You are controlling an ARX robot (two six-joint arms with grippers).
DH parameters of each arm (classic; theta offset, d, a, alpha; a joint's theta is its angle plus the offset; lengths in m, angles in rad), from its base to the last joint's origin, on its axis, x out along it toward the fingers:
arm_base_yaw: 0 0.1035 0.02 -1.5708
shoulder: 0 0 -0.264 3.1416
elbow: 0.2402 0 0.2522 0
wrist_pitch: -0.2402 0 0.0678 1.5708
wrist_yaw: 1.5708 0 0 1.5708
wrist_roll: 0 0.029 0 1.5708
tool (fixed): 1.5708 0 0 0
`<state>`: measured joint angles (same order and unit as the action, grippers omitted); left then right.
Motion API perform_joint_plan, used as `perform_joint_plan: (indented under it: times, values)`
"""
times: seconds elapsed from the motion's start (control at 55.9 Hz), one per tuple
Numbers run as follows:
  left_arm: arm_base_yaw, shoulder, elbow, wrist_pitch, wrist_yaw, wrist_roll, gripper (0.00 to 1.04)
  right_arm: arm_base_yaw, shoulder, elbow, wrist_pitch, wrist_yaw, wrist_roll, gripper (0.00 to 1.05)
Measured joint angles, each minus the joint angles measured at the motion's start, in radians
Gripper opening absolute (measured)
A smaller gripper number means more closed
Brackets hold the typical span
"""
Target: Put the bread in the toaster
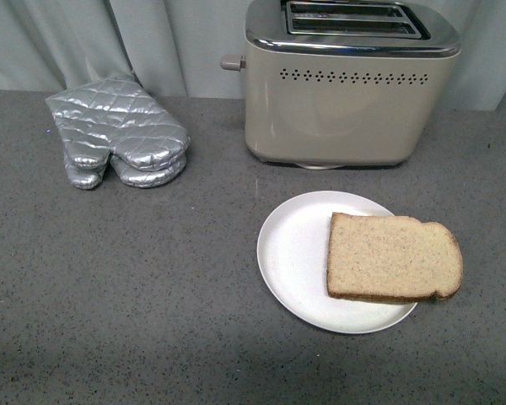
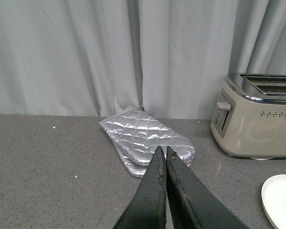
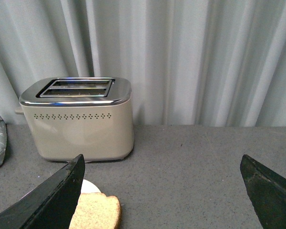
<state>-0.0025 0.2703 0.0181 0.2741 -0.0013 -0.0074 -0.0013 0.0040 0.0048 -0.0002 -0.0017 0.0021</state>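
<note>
Front view shows the bread (image 1: 394,257) lying flat on a white plate (image 1: 291,253) on the desk (image 1: 152,295), its rounded end past the rim, near the toaster (image 1: 346,84). The slots of the toaster are empty. The right hand (image 3: 161,162) has its fingers wide apart and the left hand (image 2: 164,152) has them pressed together, holding nothing. I think the right hand should take the overhanging end and close gently, because bread bends easily.
</note>
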Motion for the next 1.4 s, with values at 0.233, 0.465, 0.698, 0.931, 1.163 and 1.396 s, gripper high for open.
perform_joint_plan:
  times: [0.233,0.465,0.698,0.931,1.163,1.396]
  values:
    - [0.0,-0.064,0.0,-0.064,0.0,0.0,0.04,0.0,0.0,0.0,0.0,0.0,0.0,0.95]
    - [0.0,-0.243,0.0,-0.264,0.002,0.0,0.04,0.0,0.0,0.0,0.0,0.0,0.0,0.95]
    - [0.0,-0.264,0.0,-0.272,0.001,0.0,0.11,0.0,0.0,0.0,0.0,0.0,0.0,0.95]
    - [0.0,-0.265,0.0,-0.272,0.001,0.0,0.6,0.0,0.0,0.0,0.0,0.0,0.0,0.95]
    - [0.0,-0.266,0.0,-0.272,0.002,0.002,0.99,0.008,0.285,0.06,0.049,0.043,-0.161,0.95]
    - [0.0,-0.266,0.0,-0.272,0.001,0.003,0.98,-0.037,1.052,0.267,0.265,-0.126,-0.097,0.95]
